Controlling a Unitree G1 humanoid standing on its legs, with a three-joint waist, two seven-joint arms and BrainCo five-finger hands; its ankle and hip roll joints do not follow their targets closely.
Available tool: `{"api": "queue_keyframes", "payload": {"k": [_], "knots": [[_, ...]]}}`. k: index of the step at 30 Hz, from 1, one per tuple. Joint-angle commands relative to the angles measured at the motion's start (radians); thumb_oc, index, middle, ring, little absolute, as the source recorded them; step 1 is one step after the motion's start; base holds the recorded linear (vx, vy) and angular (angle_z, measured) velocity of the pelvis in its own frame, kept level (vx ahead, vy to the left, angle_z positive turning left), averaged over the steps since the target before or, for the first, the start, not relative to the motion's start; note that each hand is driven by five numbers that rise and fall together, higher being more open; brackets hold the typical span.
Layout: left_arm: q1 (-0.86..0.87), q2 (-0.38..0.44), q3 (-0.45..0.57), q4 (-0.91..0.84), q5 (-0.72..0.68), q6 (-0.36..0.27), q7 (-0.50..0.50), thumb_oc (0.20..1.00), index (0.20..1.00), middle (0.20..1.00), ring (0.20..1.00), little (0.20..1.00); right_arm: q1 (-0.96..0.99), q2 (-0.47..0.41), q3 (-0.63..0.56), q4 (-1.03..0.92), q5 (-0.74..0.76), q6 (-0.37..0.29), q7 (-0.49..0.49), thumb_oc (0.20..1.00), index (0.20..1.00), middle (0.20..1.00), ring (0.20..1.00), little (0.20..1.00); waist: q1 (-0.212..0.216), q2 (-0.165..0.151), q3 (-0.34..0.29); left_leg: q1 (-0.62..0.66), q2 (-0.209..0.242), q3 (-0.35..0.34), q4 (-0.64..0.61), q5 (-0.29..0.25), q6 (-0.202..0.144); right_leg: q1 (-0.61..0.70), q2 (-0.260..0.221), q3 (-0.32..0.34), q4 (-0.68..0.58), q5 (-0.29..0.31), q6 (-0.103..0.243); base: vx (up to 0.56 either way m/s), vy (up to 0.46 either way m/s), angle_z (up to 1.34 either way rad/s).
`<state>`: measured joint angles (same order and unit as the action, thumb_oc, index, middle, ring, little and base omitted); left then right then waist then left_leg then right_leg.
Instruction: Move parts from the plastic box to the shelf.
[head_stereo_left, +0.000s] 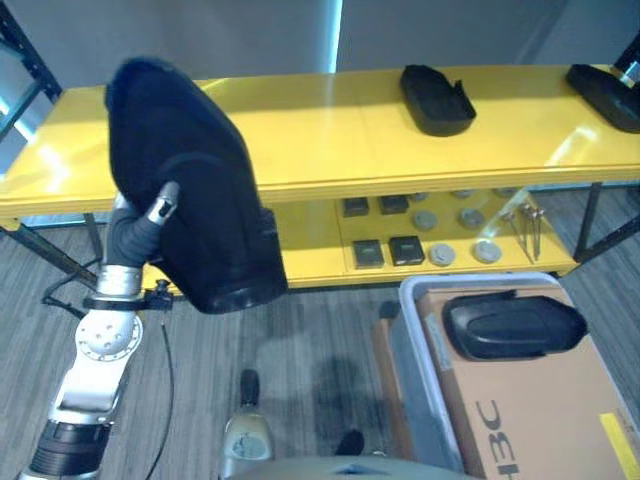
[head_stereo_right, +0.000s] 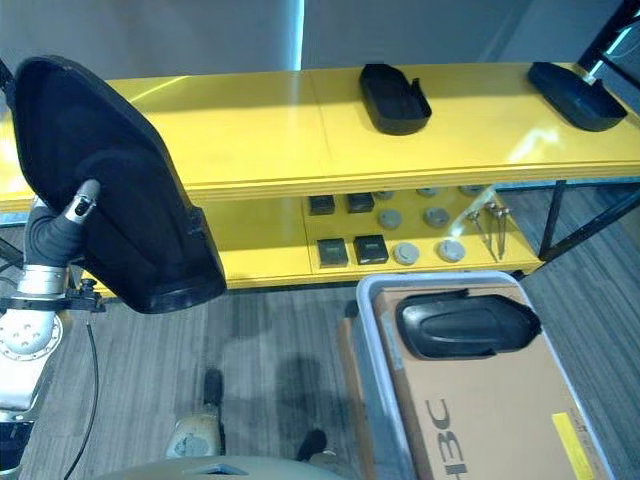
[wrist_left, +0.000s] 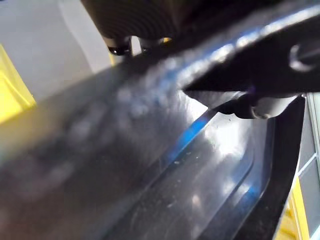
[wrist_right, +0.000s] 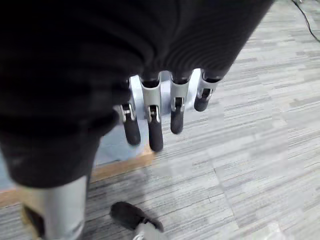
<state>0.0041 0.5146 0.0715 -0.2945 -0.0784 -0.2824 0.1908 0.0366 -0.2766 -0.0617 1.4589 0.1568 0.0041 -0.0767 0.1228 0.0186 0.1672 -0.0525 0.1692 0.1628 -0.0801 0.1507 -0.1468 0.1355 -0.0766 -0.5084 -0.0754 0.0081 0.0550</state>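
The yellow shelf (head_stereo_left: 330, 130) already carries two black parts (head_stereo_left: 436, 98) on its top board, toward its right end. The plastic box (head_stereo_left: 420, 340) on the floor in front of the shelf holds one more part (head_stereo_left: 510, 325) on a cardboard carton (head_stereo_left: 540, 410). The left hand (head_stereo_left: 150, 225) grips a large black part (head_stereo_left: 190, 180) raised before the shelf's left end. The right hand (wrist_right: 160, 115) hangs with fingers loose above the floor.
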Motion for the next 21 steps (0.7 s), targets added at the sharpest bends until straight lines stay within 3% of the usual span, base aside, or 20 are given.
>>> {"api": "queue_keyframes", "payload": {"k": [1,3,4,6,7,8,10,11,14,16,21], "knots": [[-0.061,0.049,0.04,-0.062,-0.021,-0.044,0.034,0.2,0.2,0.2,0.2,0.2,-0.004,0.03,0.031,-0.058,0.079,-0.034,-0.035,1.0,1.0,1.0,1.0,1.0,-0.044,-0.04,-0.091,-0.034,-0.097,0.014,0.017,-0.044,0.07,0.078,-0.183,0.034,0.229,-0.055,0.122,0.3,0.296,-0.2],[-0.095,0.069,0.014,-0.067,-0.02,-0.048,0.031,0.2,0.2,0.2,0.2,0.2,-0.026,0.039,0.041,-0.085,0.096,-0.04,-0.032,1.0,1.0,1.0,1.0,1.0,-0.076,-0.046,-0.07,0.013,-0.134,0.029,0.017,-0.069,0.123,-0.017,-0.26,0.082,0.408,0.103,0.149,0.18,0.305,-0.23],[-0.112,0.081,-0.003,-0.062,-0.023,-0.047,0.031,0.2,0.2,0.2,0.2,0.2,-0.043,0.044,0.054,-0.1,0.096,-0.043,-0.036,1.0,1.0,1.0,1.0,1.0,-0.091,-0.041,-0.055,0.032,-0.135,0.035,0.01,-0.076,0.137,-0.065,-0.268,0.121,0.488,0.143,0.163,0.1,0.269,0.07],[-0.145,0.102,-0.024,-0.053,-0.006,-0.049,0.04,0.2,0.2,0.2,0.2,0.2,-0.068,0.058,0.083,-0.138,0.088,-0.053,-0.046,1.0,1.0,1.0,1.0,1.0,-0.108,-0.025,-0.038,0.051,-0.124,0.034,0.004,-0.088,0.144,-0.156,-0.236,0.209,0.552,0.11,0.158,0.15,0.121,0.09],[-0.172,0.108,-0.044,-0.035,-0.009,-0.056,0.042,0.2,0.2,0.2,0.2,0.2,-0.078,0.066,0.104,-0.16,0.091,-0.063,-0.046,1.0,1.0,1.0,1.0,1.0,-0.117,-0.012,-0.034,0.056,-0.114,0.027,-0.006,-0.086,0.135,-0.211,-0.184,0.257,0.52,0.056,0.138,0.2,-0.013,-0.17],[-0.185,0.115,-0.056,-0.033,-0.019,-0.061,0.039,0.2,0.2,0.2,0.2,0.2,-0.079,0.069,0.121,-0.169,0.093,-0.063,-0.039,1.0,1.0,1.0,1.0,1.0,-0.121,-0.008,-0.033,0.061,-0.114,0.02,-0.007,-0.094,0.125,-0.224,-0.173,0.275,0.437,0.012,0.13,0.19,-0.08,-0.18],[-0.194,0.117,-0.064,-0.028,-0.033,-0.065,0.034,0.2,0.2,0.2,0.2,0.2,-0.077,0.072,0.13,-0.171,0.094,-0.062,-0.037,1.0,1.0,1.0,1.0,1.0,-0.121,-0.003,-0.036,0.061,-0.108,0.014,-0.007,-0.094,0.114,-0.211,-0.177,0.274,0.341,0.017,0.124,0.16,-0.125,-0.11],[-0.223,0.112,-0.089,-0.005,-0.05,-0.07,0.04,0.2,0.2,0.2,0.2,0.2,-0.065,0.08,0.142,-0.171,0.095,-0.064,-0.037,1.0,1.0,1.0,1.0,1.0,-0.138,-0.008,-0.034,0.074,-0.1,-0.005,-0.007,-0.112,0.095,-0.213,-0.181,0.3,0.164,0.042,0.135,0.12,-0.129,0.06],[-0.25,0.111,-0.113,0.021,-0.022,-0.062,0.048,0.2,0.2,0.2,0.2,0.2,-0.04,0.098,0.148,-0.142,0.076,-0.056,-0.039,1.0,1.0,1.0,1.0,1.0,-0.144,-0.029,-0.047,0.084,-0.09,-0.019,-0.007,-0.114,0.078,-0.197,-0.183,0.307,0.092,0.075,0.149,0.18,-0.204,0.42],[-0.231,0.107,-0.107,0.028,-0.015,-0.054,0.034,0.2,0.2,0.2,0.2,0.2,-0.026,0.097,0.152,-0.112,0.051,-0.044,-0.033,1.0,1.0,1.0,1.0,1.0,-0.14,-0.041,-0.064,0.093,-0.084,-0.021,-0.007,-0.111,0.07,-0.165,-0.173,0.29,0.065,0.08,0.141,0.17,-0.231,0.45],[-0.224,0.118,-0.064,0.081,0.005,-0.03,0.06,0.2,0.2,0.2,0.2,0.2,0.017,0.066,0.161,-0.113,0.008,-0.051,-0.036,1.0,1.0,1.0,1.0,1.0,-0.166,-0.025,-0.082,0.079,-0.05,-0.04,-0.007,-0.091,0.039,-0.103,-0.113,0.263,-0.012,0.071,0.122,0.1,-0.172,0.3]]}}
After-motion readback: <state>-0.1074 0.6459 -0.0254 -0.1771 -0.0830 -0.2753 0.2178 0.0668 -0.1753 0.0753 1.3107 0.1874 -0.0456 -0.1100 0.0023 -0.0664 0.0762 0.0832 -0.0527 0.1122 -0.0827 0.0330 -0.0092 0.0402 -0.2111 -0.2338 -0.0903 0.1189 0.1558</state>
